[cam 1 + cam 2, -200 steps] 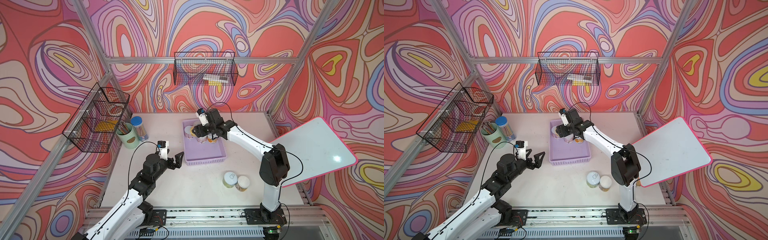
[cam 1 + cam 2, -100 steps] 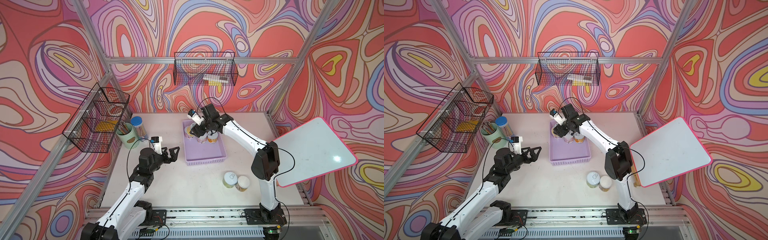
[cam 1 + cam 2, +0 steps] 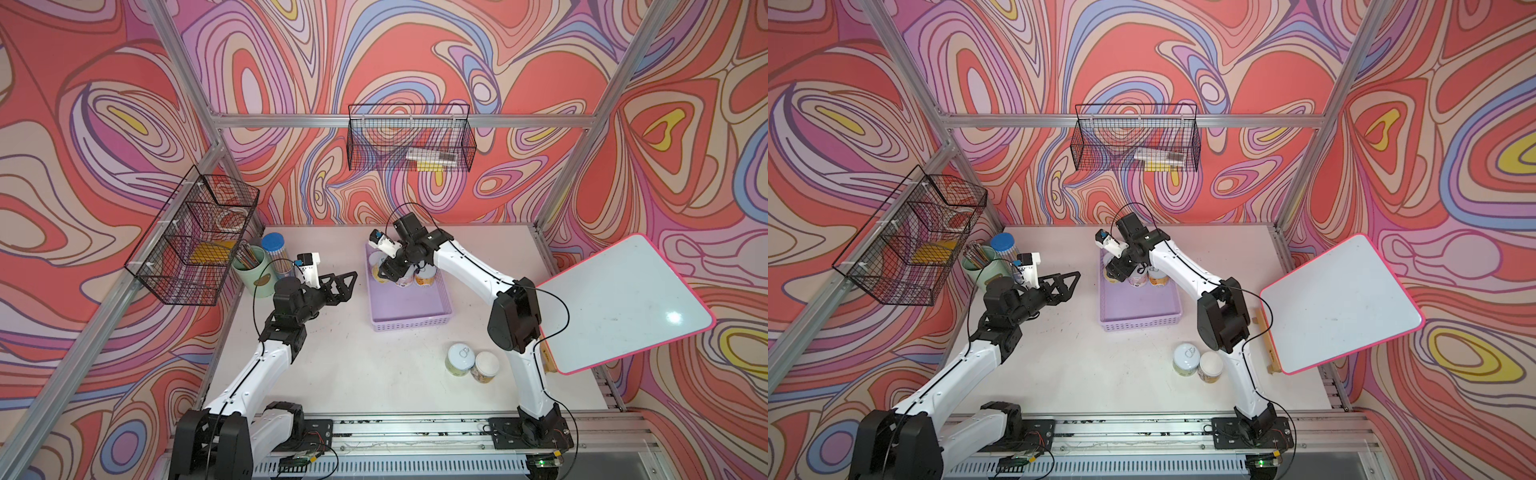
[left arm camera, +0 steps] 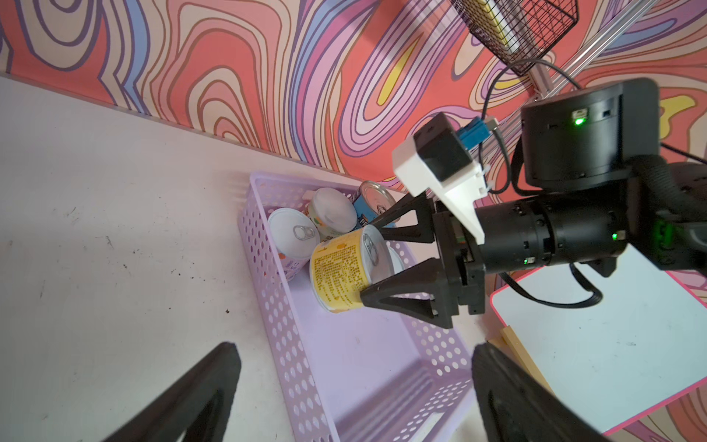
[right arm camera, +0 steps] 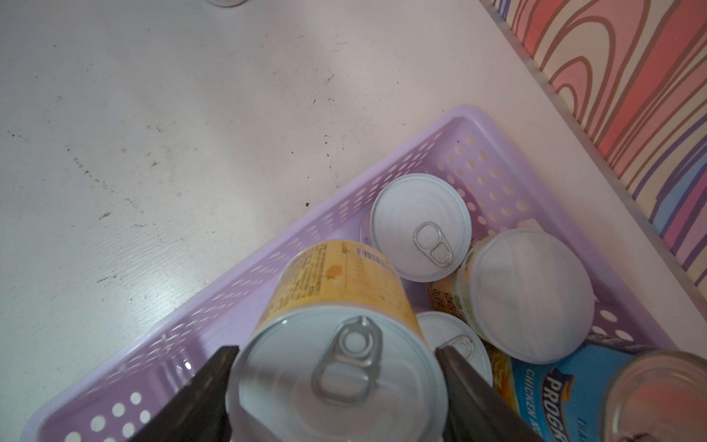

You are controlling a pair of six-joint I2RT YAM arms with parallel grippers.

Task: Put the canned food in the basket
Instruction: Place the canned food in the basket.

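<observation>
The lilac basket (image 3: 409, 307) (image 3: 1142, 307) lies mid-table. Over its far end my right gripper (image 3: 388, 272) (image 3: 1117, 272) (image 5: 336, 356) is shut on a yellow-labelled can (image 5: 336, 283) (image 4: 336, 268). The can is tilted and held by its white pull-tab end. Beneath it several cans stand in the basket, among them a white-lidded one (image 5: 421, 225) and a blue one (image 5: 554, 390). Two more cans (image 3: 460, 359) (image 3: 486, 366) stand on the table at the front right. My left gripper (image 3: 351, 286) (image 3: 1074, 286) (image 4: 354, 346) hovers open and empty, left of the basket and pointing at it.
A mint pen cup (image 3: 255, 276) and a blue-lidded jar (image 3: 274, 249) stand at the far left. Black wire baskets hang on the left wall (image 3: 195, 241) and the back wall (image 3: 409, 141). A pink-edged whiteboard (image 3: 623, 303) leans over the right edge.
My left arm has reached further out while its open gripper drifted toward the far side, left of the basket. My right wrist has turned, with the yellow can still held over the basket's far end.
</observation>
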